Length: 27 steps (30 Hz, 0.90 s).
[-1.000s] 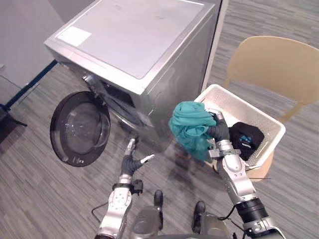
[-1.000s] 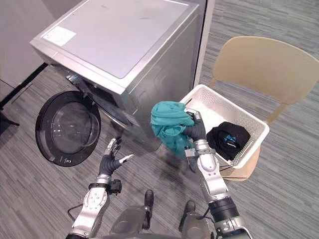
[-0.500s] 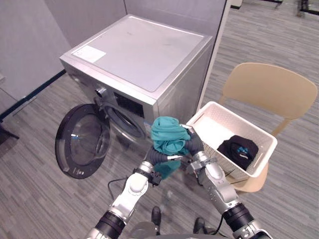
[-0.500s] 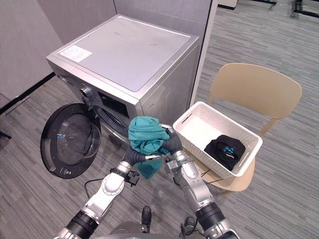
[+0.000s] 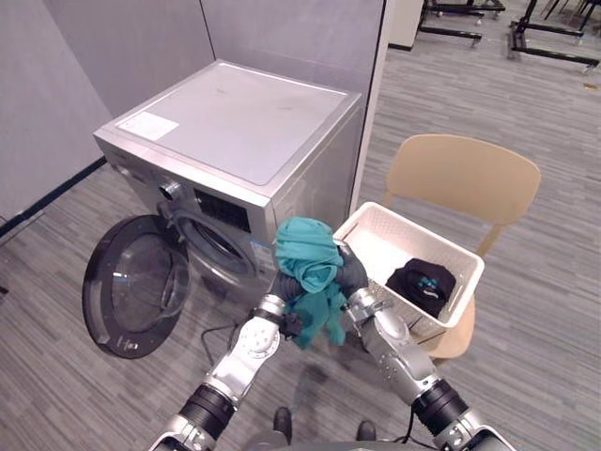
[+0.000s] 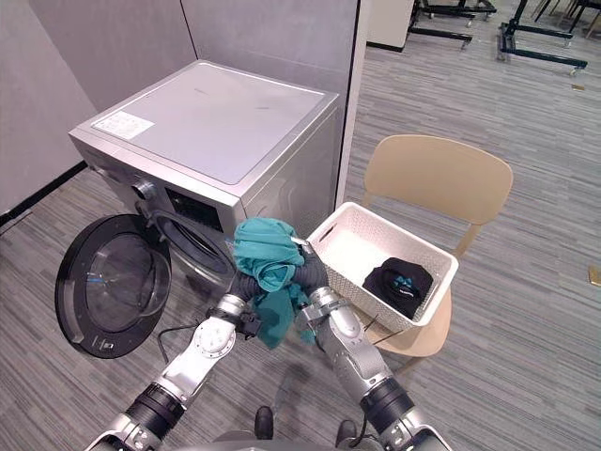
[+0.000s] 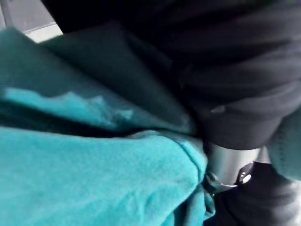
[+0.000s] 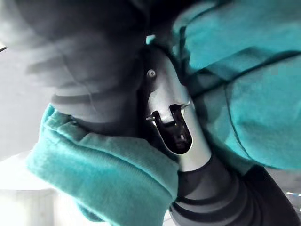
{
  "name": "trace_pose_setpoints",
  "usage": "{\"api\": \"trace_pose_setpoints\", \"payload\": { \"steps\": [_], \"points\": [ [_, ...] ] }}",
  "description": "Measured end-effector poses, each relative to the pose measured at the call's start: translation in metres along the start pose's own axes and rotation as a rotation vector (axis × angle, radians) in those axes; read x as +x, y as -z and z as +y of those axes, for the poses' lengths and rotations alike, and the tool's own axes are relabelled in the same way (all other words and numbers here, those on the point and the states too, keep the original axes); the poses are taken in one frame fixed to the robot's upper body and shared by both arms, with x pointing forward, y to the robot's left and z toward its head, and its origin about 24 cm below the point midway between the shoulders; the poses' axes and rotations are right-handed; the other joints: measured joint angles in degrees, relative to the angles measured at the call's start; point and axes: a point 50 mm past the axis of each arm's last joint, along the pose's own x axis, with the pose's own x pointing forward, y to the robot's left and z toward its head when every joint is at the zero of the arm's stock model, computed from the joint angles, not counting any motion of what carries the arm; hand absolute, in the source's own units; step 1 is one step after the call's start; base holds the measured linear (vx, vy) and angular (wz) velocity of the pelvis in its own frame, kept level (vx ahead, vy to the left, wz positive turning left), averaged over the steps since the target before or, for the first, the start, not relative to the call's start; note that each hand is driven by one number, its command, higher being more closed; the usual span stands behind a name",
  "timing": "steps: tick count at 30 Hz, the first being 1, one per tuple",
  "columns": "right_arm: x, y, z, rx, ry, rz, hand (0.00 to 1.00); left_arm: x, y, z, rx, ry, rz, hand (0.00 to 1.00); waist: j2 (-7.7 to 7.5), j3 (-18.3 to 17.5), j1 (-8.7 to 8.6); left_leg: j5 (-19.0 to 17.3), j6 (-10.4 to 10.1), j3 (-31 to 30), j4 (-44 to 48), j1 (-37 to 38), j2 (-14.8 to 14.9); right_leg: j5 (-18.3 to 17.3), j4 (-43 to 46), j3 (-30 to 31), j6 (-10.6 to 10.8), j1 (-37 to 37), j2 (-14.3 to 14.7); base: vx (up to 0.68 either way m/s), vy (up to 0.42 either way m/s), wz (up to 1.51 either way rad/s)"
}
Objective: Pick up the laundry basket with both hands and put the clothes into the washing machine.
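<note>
The left forearm (image 5: 237,359) and the right forearm (image 5: 395,344) are held up from the lower edge of the frame and angled inward to centre frame. The left hand (image 5: 285,287) is placed against the left side of the teal cloth (image 5: 306,254). The right hand (image 5: 350,275) is placed against its right side. In the right wrist view a silver finger (image 8: 162,89) is seen curled into the cloth.

washing machine (image 5: 235,122) left, door (image 5: 136,285) open before it, basket (image 5: 376,244) on chair (image 5: 460,174) right, garment (image 5: 420,285) in basket
</note>
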Motion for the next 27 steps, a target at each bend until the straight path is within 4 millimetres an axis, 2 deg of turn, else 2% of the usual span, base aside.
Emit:
{"api": "trace_pose_setpoints", "payload": {
  "steps": [5, 10, 12, 14, 16, 19, 21, 23, 25, 27],
  "points": [
    [-0.001, -0.005, -0.008, -0.141, -0.007, 0.008, 0.0, -0.004, 0.004, 0.004, -0.016, -0.028, 0.023, 1.0, 0.01, -0.21, -0.02, 0.19, -0.29, -0.03, -0.16, -0.03, 0.57, 0.28, -0.84, -0.01, -0.27, 0.28, 0.72, 0.0, -0.014, 0.0],
    [-0.019, -0.021, -0.017, -0.399, 0.035, -0.047, 0.0, -0.014, 0.007, -0.002, -0.092, -0.061, 0.035, 1.0, 0.02, -0.23, 0.05, 0.24, -0.39, -0.14, -0.38, 0.05, 0.62, 0.18, -1.22, -0.24, -0.15, 0.59, 0.85, 0.02, -0.008, 0.02],
    [-0.032, -0.03, -0.024, -0.546, 0.066, -0.067, 0.0, -0.024, 0.018, 0.009, -0.103, -0.135, 0.093, 1.0, 0.02, -0.23, -0.07, 0.23, -0.4, -0.03, -0.66, 0.21, 0.65, 0.06, -1.2, -0.12, -0.02, 0.55, 0.91, 0.01, -0.003, -0.03],
    [-0.047, -0.037, -0.035, -0.73, 0.147, -0.083, 0.0, -0.042, 0.034, 0.023, -0.101, -0.216, 0.173, 1.0, 0.02, -0.23, -0.06, 0.23, -0.4, 0.42, -1.39, 0.66, 0.73, -0.12, -1.13, 0.35, 0.11, 0.4, 1.02, 0.02, -0.007, -0.1],
    [-0.06, -0.036, -0.044, -0.816, 0.217, -0.061, 0.0, -0.058, 0.044, 0.029, -0.101, -0.26, 0.235, 1.0, 0.01, -0.22, -0.03, 0.2, -0.41, 0.48, -1.43, 0.62, 0.73, -0.27, -1.08, 0.42, 0.18, 0.31, 0.98, 0.01, -0.002, -0.03],
    [-0.079, -0.026, -0.055, -0.856, 0.289, 0.008, 0.0, -0.077, 0.057, 0.03, -0.096, -0.277, 0.318, 1.0, -0.02, -0.22, -0.06, 0.21, -0.41, -0.67, -1.43, -0.33, 0.57, -0.86, -0.81, -0.68, 0.46, -0.23, 0.84, 0.02, 0.001, 0.18],
    [-0.089, -0.011, -0.06, -0.841, 0.305, 0.083, 0.0, -0.087, 0.066, 0.027, -0.101, -0.273, 0.373, 1.0, -0.07, -0.23, -0.07, 0.24, -0.4, -2.12, -1.42, -0.94, 0.07, -1.21, -0.57, -2.16, 0.36, -0.24, 0.76, 0.02, 0.005, 0.35],
    [-0.098, 0.015, -0.071, -0.775, 0.354, 0.2, 0.0, -0.099, 0.08, 0.029, -0.1, -0.285, 0.448, 1.0, -0.46, -0.01, 0.08, 0.49, -0.71, -4.72, -1.25, -2.87, -0.21, -2.44, 0.48, -4.82, 0.54, -0.73, 0.64, -0.01, -0.005, 0.57],
    [-0.107, 0.032, -0.08, -0.73, 0.397, 0.286, 0.0, -0.105, 0.088, 0.029, -0.099, -0.288, 0.493, 1.0, -0.73, 0.04, 0.28, 0.73, -1.01, -7.28, -0.57, -5.37, -0.47, -3.93, 2.62, -7.73, 0.45, -2.31, 0.31, -0.02, -0.021, 0.87],
    [-0.126, 0.059, -0.094, -0.663, 0.455, 0.436, 0.0, -0.11, 0.101, 0.03, -0.104, -0.296, 0.561, 1.0, -1.28, 0.56, 0.84, 2.56, -0.45, -10.86, -0.16, -8.7, -1.45, -6.88, 6.52, -14.09, 0.55, -4.13, -1.14, 0.03, -0.028, 1.35]
  ]
}}
